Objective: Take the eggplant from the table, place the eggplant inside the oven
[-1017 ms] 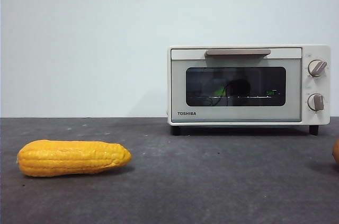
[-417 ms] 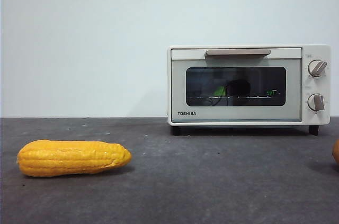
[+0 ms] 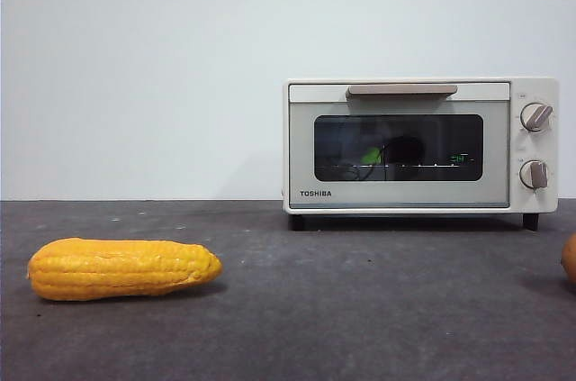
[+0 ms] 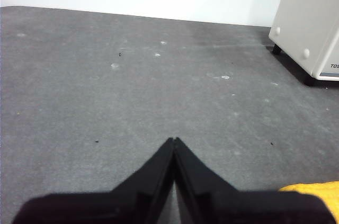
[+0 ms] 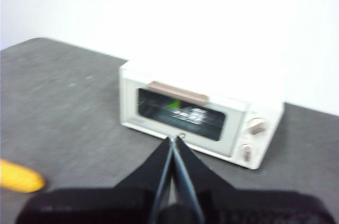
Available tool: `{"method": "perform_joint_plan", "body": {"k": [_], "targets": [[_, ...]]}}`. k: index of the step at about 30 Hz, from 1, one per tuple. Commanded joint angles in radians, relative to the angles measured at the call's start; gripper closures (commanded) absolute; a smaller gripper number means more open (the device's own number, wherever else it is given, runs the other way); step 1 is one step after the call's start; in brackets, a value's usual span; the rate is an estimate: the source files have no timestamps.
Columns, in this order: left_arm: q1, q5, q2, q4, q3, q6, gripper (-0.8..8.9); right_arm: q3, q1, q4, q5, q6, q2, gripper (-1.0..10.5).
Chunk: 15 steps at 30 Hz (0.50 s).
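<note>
The oven (image 3: 414,194) stands at the back right of the table (image 3: 360,309) with its door closed. Through the dark glass I see the eggplant's green stem cap (image 3: 372,156) and a dark body beside it, lying on the rack. In the right wrist view the oven (image 5: 267,110) is blurred, with the eggplant's green cap (image 5: 174,105) behind its glass. My right gripper (image 5: 173,139) is shut and empty, well back from the oven. Shut and empty too, my left gripper (image 4: 174,140) hangs over bare table with the oven's side (image 4: 312,17) far off. Neither arm shows in the front view.
A yellow-orange corn cob (image 3: 121,267) lies on the table at the front left; it also shows as the corn cob (image 4: 312,192) by the left gripper and as the corn cob (image 5: 18,177). An orange object (image 3: 570,259) peeks in at the right edge.
</note>
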Motion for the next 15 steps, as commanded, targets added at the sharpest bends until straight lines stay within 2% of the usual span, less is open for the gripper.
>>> {"method": "perform_joint_plan", "body": {"k": [1,7,15], "targets": [[0.003,0.005,-0.001,0.012,-0.008,-0.007,8.17,-0.104,-0.046,0.081,-0.01,-0.012,-0.072,9.5],[0.003,0.005,-0.001,0.012,-0.008,-0.007,8.17,-0.348,-0.095,0.229,-0.022,-0.007,-0.212,9.5],[0.003,0.005,-0.001,0.011,-0.008,-0.006,8.17,-0.676,-0.098,0.39,-0.019,-0.005,-0.327,9.5]]}}
